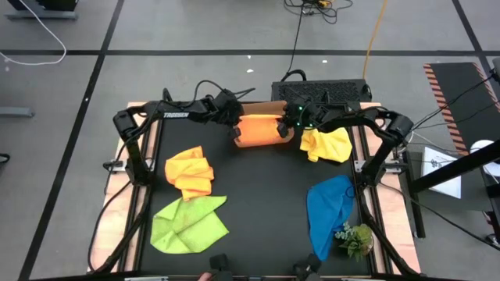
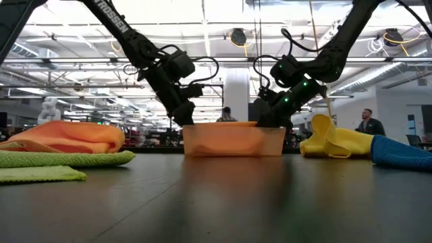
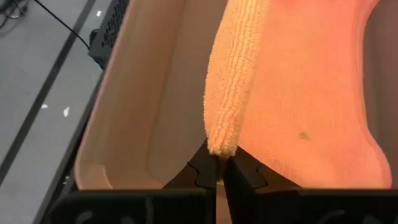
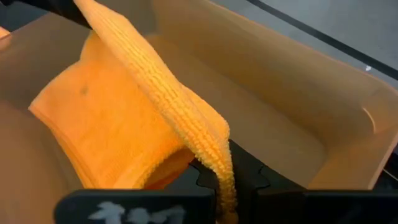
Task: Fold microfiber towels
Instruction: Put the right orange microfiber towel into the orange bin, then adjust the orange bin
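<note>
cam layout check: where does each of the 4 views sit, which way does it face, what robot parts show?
High: overhead, straight down on the table; both arms, left gripper, right gripper at the orange towel.
Low: table height, level toward the room; both arms drop to the tray.
Left wrist: on left arm, into tray; own fingers shut on orange towel edge.
Right wrist: on right arm, into tray; own fingers shut on towel edge.
Shared: all four show orange towel and tray.

Two black jointed arms, left arm (image 1: 168, 115) lettered white, black cables looping off both, green lights glowing on the right arm (image 1: 344, 119) wrist.
</note>
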Motion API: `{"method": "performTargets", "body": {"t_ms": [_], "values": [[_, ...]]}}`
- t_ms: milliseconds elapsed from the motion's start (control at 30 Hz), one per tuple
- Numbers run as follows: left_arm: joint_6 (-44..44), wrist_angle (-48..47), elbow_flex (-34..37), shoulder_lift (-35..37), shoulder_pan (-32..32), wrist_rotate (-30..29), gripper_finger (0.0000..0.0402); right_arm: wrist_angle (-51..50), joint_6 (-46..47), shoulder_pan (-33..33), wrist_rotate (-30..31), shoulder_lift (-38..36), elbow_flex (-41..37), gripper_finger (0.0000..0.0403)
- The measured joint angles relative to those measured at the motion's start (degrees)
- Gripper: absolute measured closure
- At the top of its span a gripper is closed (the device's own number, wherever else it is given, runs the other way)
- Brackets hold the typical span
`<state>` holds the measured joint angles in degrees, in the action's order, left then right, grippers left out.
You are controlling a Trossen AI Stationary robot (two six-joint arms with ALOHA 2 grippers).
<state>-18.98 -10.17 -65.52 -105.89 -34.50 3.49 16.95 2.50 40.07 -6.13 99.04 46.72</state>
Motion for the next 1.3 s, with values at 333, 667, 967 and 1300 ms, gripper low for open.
{"method": "performTargets", "body": {"t_ms": [333, 667, 967, 1300], "values": [[1.2, 1.6, 0.0, 0.0, 0.0, 0.0, 0.0292, -1.8, -1.2, 0.0, 0.5, -3.6, -0.3, 0.0314], [3.2, -0.6, 0.0, 7.6, 0.6, -5.1, 0.0233, -6.9, -2.7, -1.2, 0.4, -14.7, -0.3, 0.0244], [5.9, 0.0, 0.3, 13.4, 9.1, 1.8, 0.0251, -12.9, -2.9, -6.3, 0.2, -24.2, -0.5, 0.0232], [0.9, 5.3, 8.3, 10.4, 23.9, -6.9, 0.0291, 0.0, -8.2, -17.7, 4.3, -29.9, -13.8, 0.0232]]}}
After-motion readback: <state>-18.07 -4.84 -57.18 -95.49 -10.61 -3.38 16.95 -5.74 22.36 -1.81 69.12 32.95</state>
